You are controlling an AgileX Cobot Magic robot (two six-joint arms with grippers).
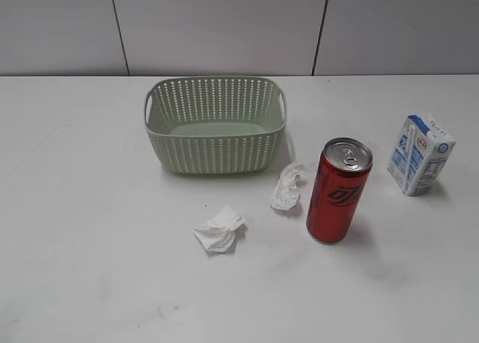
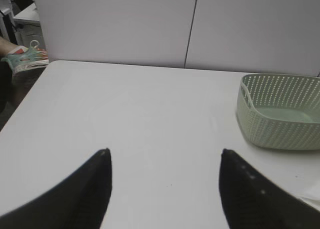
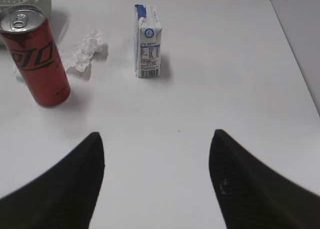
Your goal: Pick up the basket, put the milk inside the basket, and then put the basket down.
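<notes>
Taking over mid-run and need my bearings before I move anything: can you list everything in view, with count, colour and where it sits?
basket: one, pale sage green, upright and empty, far centre of the table.
milk: one, white and blue carton, standing upright at the right side, apart from the can.
soda can: one, red with silver top, upright, right of centre, nearer the camera than the basket.
tissues: two, white, crumpled; one just left of the can, one in front of the basket.
table: one, white.
shoe: one, teal and white, beyond the table's left edge in the left wrist view.
left gripper: jaws black, open, holding nothing.
right gripper: jaws black, open, holding nothing, short of the milk.
</notes>
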